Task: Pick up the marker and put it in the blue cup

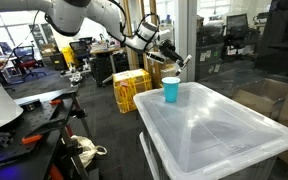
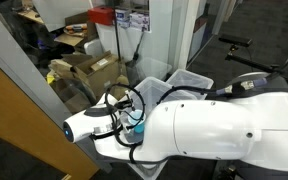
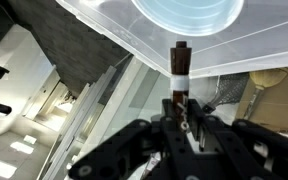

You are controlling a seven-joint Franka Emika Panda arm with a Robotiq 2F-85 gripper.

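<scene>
Tool (image 3: 181, 122) holds marker (image 3: 181, 68) near blue cup (image 3: 189, 12) on lid (image 1: 224, 130).

counts: 1 marker (image 3: 181, 70), nipped betw. the pincer (image 3: 182, 116) fingers, its free end poking out past the tips. 1 pincer, on 1 white arm (image 1: 94, 14). 1 blue cup (image 1: 171, 90), just below the pincer, in line w/ the marker tip. 1 clear bin w/ lid (image 1: 219, 125), under the cup & pincer. 1 yellow crate (image 1: 131, 92), lower than the pincer & off to its side. cardboard boxes (image 2: 92, 68): at least 2, well apart from the pincer; exact no. can't tell.
</scene>
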